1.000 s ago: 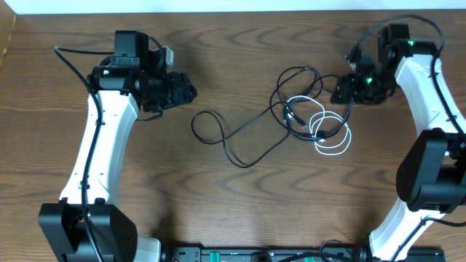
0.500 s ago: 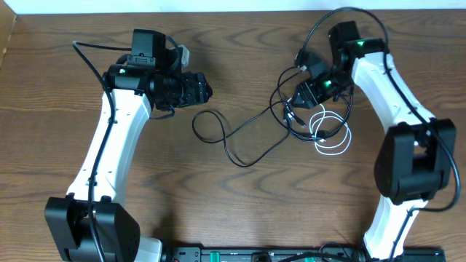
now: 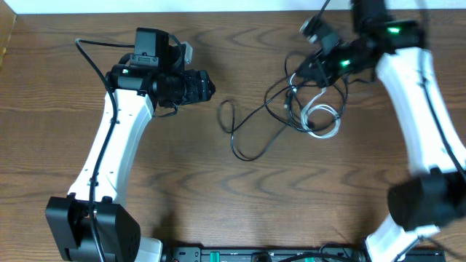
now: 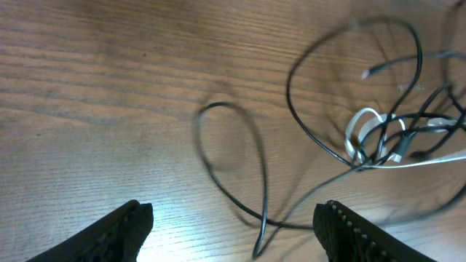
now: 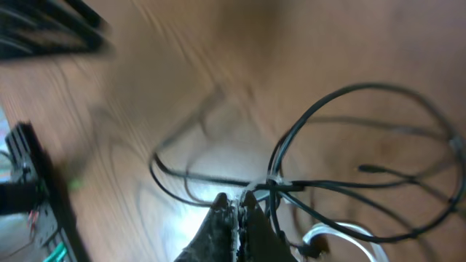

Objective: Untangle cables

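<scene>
Room: the bare table [image 3: 240, 211] gives you wide space in the middle; its far edge runs close behind your right gripper [image 3: 297, 73].
Left gripper [image 3: 211, 89]: spread wide, empty; the black cable [image 4: 263, 191] loops nearby, not touching.
Right gripper: pinched shut at the tangle; whether it has caught a strand is unclear.
White cable [image 3: 325, 135]: coiled near it.

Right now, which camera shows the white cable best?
Overhead: most of the white cable coil shows, tangled with the black cable. Left wrist shows it small and blurred near the right edge; right wrist catches only an arc at the bottom edge.
</scene>
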Robot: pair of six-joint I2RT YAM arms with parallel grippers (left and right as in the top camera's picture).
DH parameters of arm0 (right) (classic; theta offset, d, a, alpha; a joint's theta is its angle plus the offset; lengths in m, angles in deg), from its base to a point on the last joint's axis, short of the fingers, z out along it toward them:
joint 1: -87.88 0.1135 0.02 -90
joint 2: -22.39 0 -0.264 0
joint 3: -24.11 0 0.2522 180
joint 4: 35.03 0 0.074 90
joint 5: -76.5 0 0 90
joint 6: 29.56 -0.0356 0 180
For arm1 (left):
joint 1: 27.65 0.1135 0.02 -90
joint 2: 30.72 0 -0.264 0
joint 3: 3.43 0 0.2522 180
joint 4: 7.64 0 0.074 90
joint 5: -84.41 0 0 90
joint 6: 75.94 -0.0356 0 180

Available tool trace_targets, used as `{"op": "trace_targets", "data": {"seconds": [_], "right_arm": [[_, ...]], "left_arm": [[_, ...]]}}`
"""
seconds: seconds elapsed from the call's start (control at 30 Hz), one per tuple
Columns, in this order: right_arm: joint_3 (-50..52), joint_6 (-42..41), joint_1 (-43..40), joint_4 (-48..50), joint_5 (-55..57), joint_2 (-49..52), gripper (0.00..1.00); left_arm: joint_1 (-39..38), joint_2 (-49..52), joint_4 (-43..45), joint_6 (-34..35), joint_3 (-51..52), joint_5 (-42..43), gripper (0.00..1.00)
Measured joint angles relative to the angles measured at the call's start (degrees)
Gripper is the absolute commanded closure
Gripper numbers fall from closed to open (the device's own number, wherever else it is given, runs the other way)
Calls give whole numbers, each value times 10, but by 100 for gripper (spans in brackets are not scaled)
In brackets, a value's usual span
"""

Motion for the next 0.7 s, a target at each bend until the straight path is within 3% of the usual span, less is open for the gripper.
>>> {"op": "trace_targets", "data": {"seconds": [0.17,0.47,0.6,0.7], "right_arm": [[-22,-45,0,-10,2,-77,99],[-8,-128,0,-25,87,-19,99],[-8,-143,0,-26,133,-15,75],[-8,-149,-3,-25,149,2,62]], "left_arm": [[-3,0,1,0,0,0,24],[-18,0,24,0,0,8,24],[-57,0,71,0,0,11,24],[-106,2,139,6,1,15,23]]}}
